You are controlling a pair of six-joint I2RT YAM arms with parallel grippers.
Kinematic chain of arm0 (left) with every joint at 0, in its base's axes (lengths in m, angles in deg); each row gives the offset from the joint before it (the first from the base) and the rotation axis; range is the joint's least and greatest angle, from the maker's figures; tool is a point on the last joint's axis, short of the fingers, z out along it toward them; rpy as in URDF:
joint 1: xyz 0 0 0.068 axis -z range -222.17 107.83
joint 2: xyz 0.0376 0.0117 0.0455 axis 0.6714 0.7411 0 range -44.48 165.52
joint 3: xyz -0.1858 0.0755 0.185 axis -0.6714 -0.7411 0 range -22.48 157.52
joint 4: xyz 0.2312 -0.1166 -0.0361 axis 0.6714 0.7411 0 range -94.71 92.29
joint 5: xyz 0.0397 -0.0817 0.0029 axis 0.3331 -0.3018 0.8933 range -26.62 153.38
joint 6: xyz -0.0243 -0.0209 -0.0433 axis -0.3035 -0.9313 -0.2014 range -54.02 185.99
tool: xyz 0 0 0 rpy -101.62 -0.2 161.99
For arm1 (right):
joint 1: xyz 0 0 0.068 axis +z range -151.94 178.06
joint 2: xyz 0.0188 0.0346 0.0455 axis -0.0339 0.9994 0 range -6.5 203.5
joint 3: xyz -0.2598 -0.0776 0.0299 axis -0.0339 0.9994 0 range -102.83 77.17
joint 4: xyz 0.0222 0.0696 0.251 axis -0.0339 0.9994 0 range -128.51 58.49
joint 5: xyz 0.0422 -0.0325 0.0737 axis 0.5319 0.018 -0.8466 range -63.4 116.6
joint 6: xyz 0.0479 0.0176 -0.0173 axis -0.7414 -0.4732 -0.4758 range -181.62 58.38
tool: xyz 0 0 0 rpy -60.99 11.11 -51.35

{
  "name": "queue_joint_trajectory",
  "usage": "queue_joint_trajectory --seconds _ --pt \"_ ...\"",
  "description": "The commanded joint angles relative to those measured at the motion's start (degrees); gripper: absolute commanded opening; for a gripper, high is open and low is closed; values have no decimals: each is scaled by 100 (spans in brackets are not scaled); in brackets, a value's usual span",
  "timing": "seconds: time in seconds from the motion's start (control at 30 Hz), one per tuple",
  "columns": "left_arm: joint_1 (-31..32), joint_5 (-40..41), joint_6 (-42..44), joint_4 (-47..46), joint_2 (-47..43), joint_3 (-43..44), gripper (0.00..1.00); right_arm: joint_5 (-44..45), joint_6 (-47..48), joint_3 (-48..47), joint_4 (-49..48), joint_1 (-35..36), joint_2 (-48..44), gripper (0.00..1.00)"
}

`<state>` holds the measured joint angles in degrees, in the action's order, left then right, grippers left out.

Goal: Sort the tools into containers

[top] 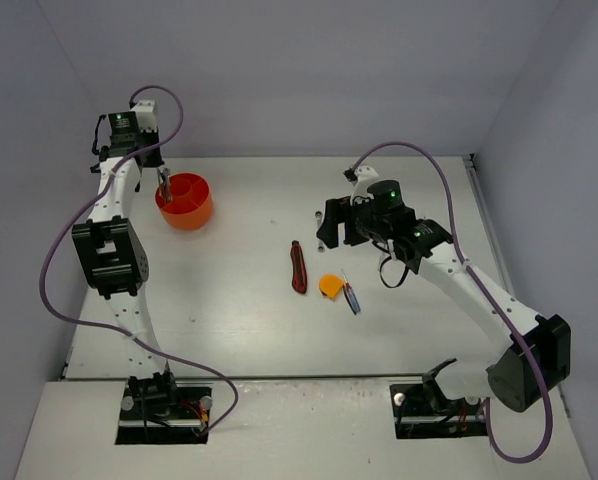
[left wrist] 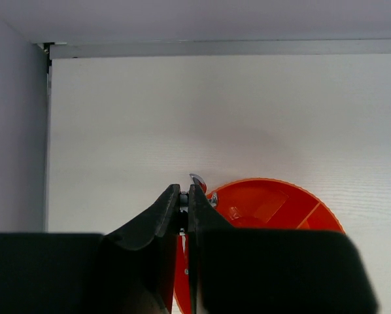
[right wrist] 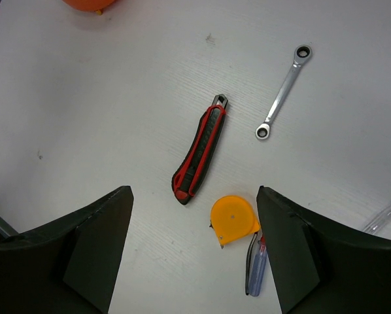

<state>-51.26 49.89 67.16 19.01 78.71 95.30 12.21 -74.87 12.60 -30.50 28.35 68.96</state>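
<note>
My left gripper (top: pixel 163 186) hangs over the left rim of the round orange-red tub (top: pixel 187 202), shut on a thin silver wrench (left wrist: pixel 197 178) whose end sticks out past the fingertips. In the left wrist view the tub (left wrist: pixel 274 206) shows its inner dividers. My right gripper (right wrist: pixel 193 195) is open above the table, nothing between its fingers. Under it lie a red-black handled tool (right wrist: pixel 201 147), a round orange tape measure (right wrist: pixel 233 220), a blue-red handled screwdriver (right wrist: pixel 255 271) and another silver wrench (right wrist: pixel 284 91). From above, the red-black tool (top: pixel 298 267), tape measure (top: pixel 330 286) and screwdriver (top: pixel 351 297) lie mid-table.
Grey walls close in the table on the left, back and right. A thin silvery shaft (right wrist: pixel 384 219) pokes in at the right edge of the right wrist view. The arm bases sit at the near edge.
</note>
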Motion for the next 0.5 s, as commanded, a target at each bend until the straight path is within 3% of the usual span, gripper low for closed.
queue_joint_trajectory --seconds 0.0,0.4,0.47 --pt "-6 -71 -137 -507 -174 -111 6 262 -108 -26 -163 -41 -98 74" --pt "3 185 -529 -342 -899 -701 34 575 -73 -227 -30 -59 188 73" --pt "3 260 -669 -254 -1136 -711 43 737 -94 -260 16 -59 195 73"
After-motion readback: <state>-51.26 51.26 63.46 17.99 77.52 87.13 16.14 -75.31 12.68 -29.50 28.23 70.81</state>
